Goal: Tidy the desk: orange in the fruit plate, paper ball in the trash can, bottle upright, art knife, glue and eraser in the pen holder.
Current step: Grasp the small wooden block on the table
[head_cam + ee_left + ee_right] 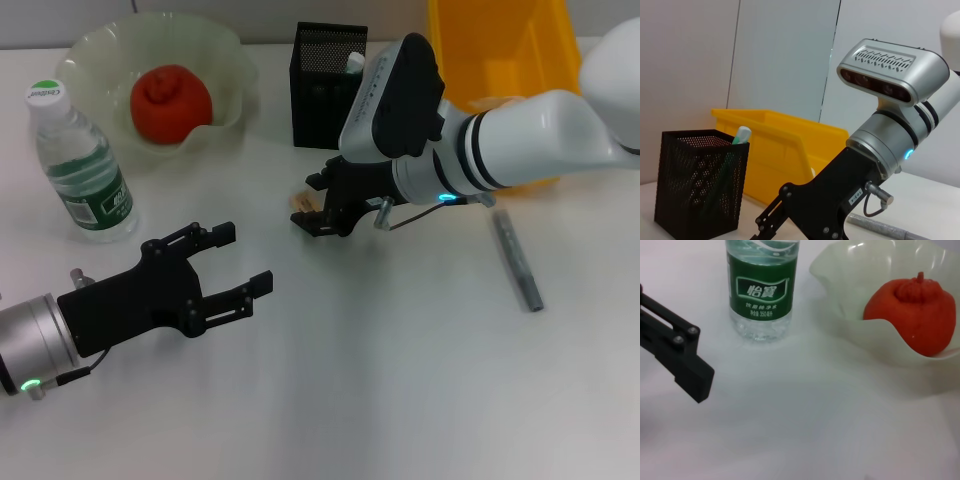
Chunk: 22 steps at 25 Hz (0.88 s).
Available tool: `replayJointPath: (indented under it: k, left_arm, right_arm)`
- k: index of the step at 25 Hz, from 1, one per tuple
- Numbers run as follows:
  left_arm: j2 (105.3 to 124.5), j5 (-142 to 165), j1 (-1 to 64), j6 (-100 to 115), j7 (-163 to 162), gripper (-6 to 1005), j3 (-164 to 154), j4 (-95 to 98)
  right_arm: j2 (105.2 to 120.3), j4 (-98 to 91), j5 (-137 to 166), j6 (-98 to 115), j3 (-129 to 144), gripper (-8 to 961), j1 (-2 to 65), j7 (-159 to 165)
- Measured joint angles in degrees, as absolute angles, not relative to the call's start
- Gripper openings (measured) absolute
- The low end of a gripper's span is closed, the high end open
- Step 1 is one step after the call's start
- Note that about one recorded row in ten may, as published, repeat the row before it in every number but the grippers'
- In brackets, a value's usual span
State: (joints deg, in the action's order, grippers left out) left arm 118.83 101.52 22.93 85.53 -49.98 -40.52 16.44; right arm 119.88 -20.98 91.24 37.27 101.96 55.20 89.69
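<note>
The orange [171, 102] lies in the pale green fruit plate [225, 55] at the back left; both also show in the right wrist view, orange [912, 315] and plate [865, 335]. The bottle [82, 165] stands upright beside the plate. My right gripper [312, 205] hovers just in front of the black mesh pen holder [322, 95], its fingers part open at the tiny tan eraser [301, 203]. A glue stick [354, 63] stands in the holder. The grey art knife [518, 262] lies on the table at the right. My left gripper [240, 262] is open and empty at the front left. The paper ball is hidden.
The yellow trash can [500, 45] stands at the back right, behind my right arm. In the left wrist view it [785, 150] sits behind the pen holder [700, 185]. A finger of the left gripper [680, 355] shows in the right wrist view near the bottle [762, 290].
</note>
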Motion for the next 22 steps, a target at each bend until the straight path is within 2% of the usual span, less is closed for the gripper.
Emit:
replayJointPath:
  k: [18, 22]
  left_arm:
    - [118.83, 101.4, 22.9, 86.4, -49.8, 819, -40.5, 15.8]
    - [118.83, 101.4, 22.9, 86.4, -49.8, 818, -40.5, 15.8]
  right_arm:
    - [119.88, -21.2, 88.3, 37.6, 101.9, 413, 54.7, 89.8]
    - [119.88, -21.0, 88.2, 37.4, 102.0, 414, 54.8, 89.9]
